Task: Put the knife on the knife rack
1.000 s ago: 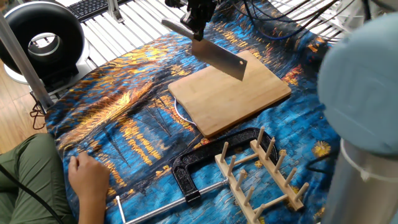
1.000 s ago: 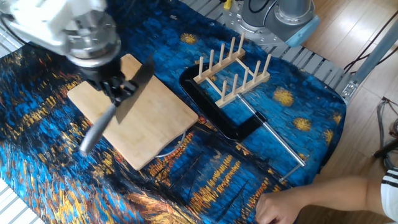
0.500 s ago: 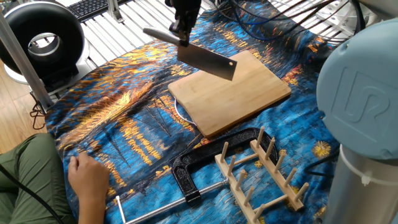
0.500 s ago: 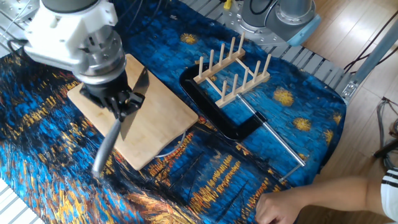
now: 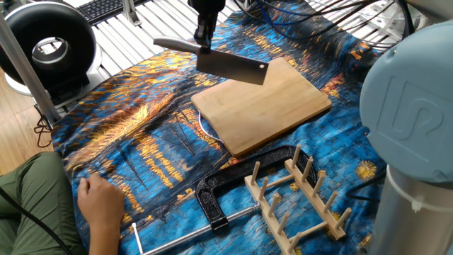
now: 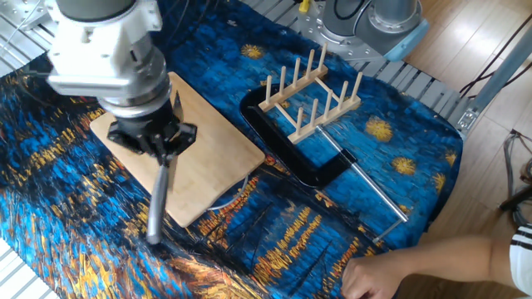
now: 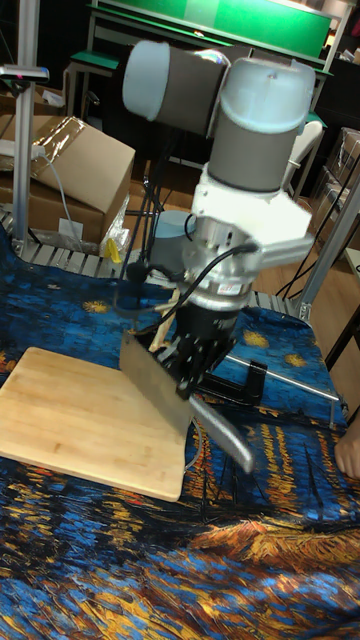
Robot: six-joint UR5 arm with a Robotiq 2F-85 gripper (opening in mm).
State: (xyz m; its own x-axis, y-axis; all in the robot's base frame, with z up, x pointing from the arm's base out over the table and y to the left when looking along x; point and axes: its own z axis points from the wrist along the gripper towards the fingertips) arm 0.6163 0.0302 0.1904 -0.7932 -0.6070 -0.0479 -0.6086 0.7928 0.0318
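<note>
The two-finger gripper (image 6: 160, 141) is shown clenched on the cleaver-like knife with a broad silver blade and grey handle (image 5: 230, 66), which is held in the air above the far edge of the rectangular bamboo cutting board (image 5: 263, 105). The grasp appears to be taken near the junction of blade and handle, so that the blade projects to one side and the handle (image 6: 159, 205) to the other; in the tall view the knife (image 7: 160, 382) is seen tilted.

The small light-wood knife rack of upright dowel pegs (image 5: 296, 197) stands well apart from the knife, beyond the board, on the blue and orange patterned cloth covering the surface (image 5: 141, 127). The black metal C-clamp with a long screw (image 5: 237, 180) lies just beside the rack, between it and the board.

Several risks are judged likely. With the mass spread on both sides of the grasp, the knife could be rotated within the closed fingers during transport, and the blade would then be misaligned with the peg gaps. A low path could bring the blade against the clamp or the pegs, and the light rack could be pushed or tipped. A person's hand (image 5: 100, 201) rests at the near edge of the cloth, so a dropped knife would be hazardous.
</note>
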